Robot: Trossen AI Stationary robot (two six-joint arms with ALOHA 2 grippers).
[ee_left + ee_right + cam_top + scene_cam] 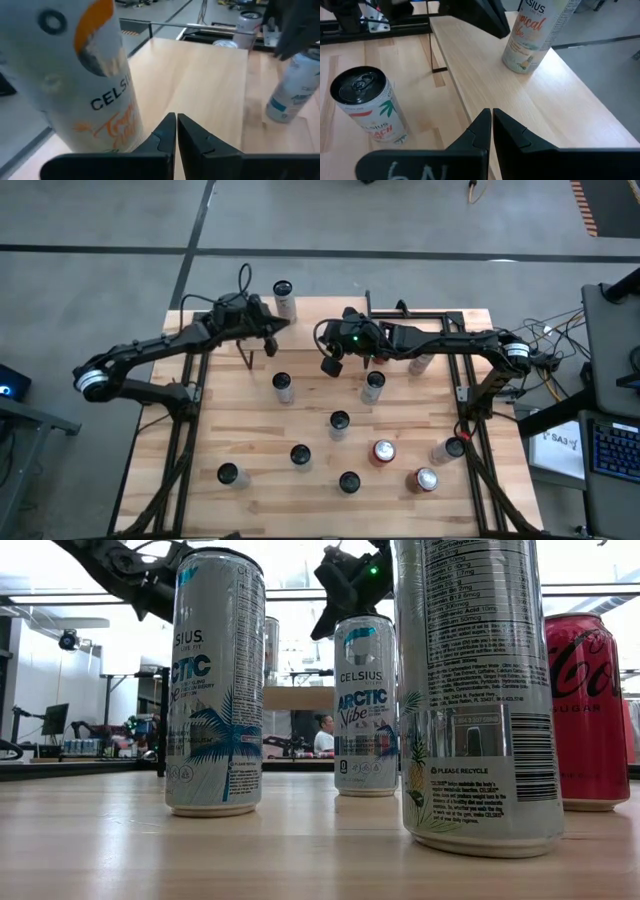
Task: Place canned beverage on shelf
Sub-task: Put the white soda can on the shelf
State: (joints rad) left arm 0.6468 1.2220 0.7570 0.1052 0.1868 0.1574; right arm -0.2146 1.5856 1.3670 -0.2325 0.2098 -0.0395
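Observation:
The shelf point(310, 330) is a light wooden board at the table's far middle. A white canned beverage with orange lettering point(284, 298) stands upright on the shelf's far left corner; it shows large in the left wrist view point(85, 75) and farther off in the right wrist view point(532, 35). My left gripper point(270, 340) is shut and empty, just on the near side of this can above the board point(210, 85). My right gripper point(329, 365) is shut and empty, hovering over the shelf's near edge point(520, 105). My left gripper's shut fingers point(165, 135) stand close beside the can's lower wall point(125, 135). I cannot tell whether they touch it.
Several upright cans stand on the plank table on the near side of the shelf, among them white ones point(282, 385), point(373, 385), point(339, 423) and two red ones point(383, 452), point(426, 480). One white can point(365, 105) stands on the table close to my right gripper.

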